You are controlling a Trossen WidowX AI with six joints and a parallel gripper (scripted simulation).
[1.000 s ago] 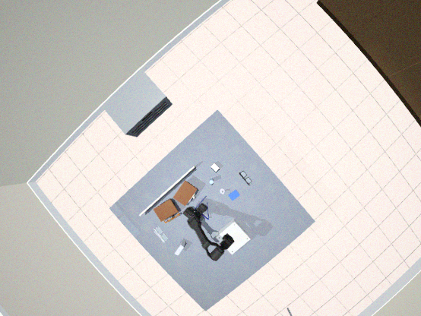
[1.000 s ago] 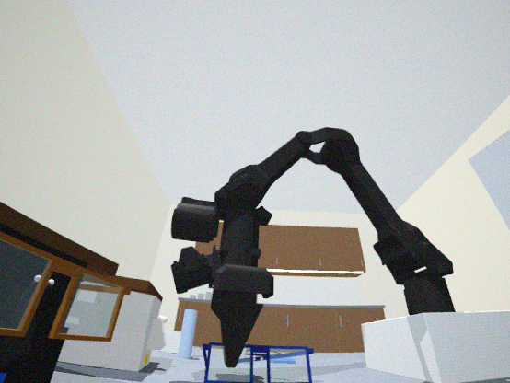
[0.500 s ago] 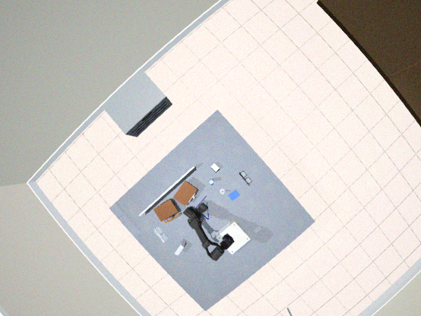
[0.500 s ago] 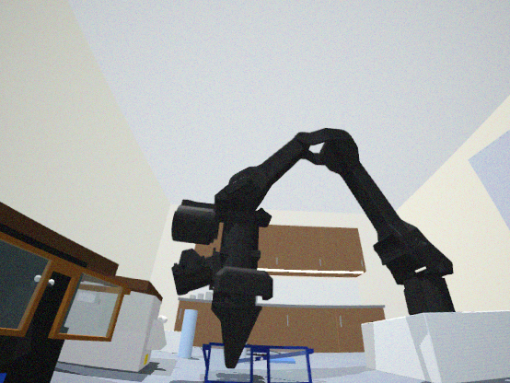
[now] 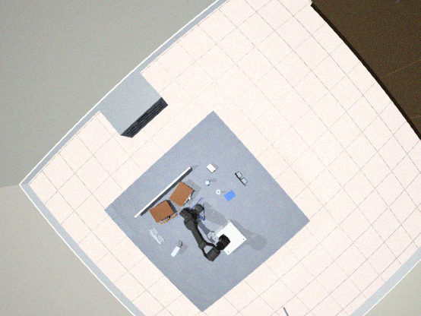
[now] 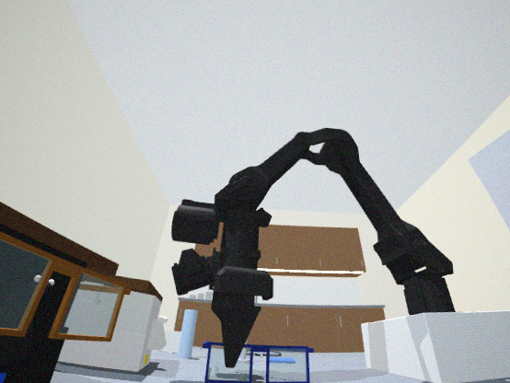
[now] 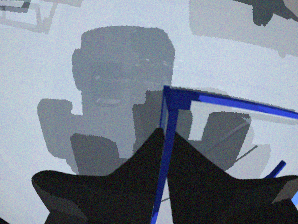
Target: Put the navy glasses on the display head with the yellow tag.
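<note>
The navy glasses (image 5: 204, 217) (image 6: 260, 348) (image 7: 179, 100) stand low in front of the heads, lenses upright; in the wrist view the temples run off to the right. My gripper (image 6: 231, 364) (image 7: 163, 134) points straight down and is shut on the lens frame, near one side of the glasses. The head with the yellow tag (image 6: 146, 359) is white with a brown top (image 5: 182, 194); its nose (image 6: 158, 332) is bare. The other head (image 5: 162, 211) (image 6: 39, 356) is black and wears orange-framed glasses (image 6: 55, 335). The fingertips are hidden in the top view.
A long white panel (image 5: 163, 192) stands behind both heads. A light blue cylinder (image 5: 207, 183) (image 6: 187, 333), a blue pad (image 5: 229, 195), a white block (image 5: 211, 168) and dark glasses (image 5: 241, 178) are beyond the navy glasses. Clear glasses (image 5: 156, 236) lie near the other head. My arm's base stands on a white block.
</note>
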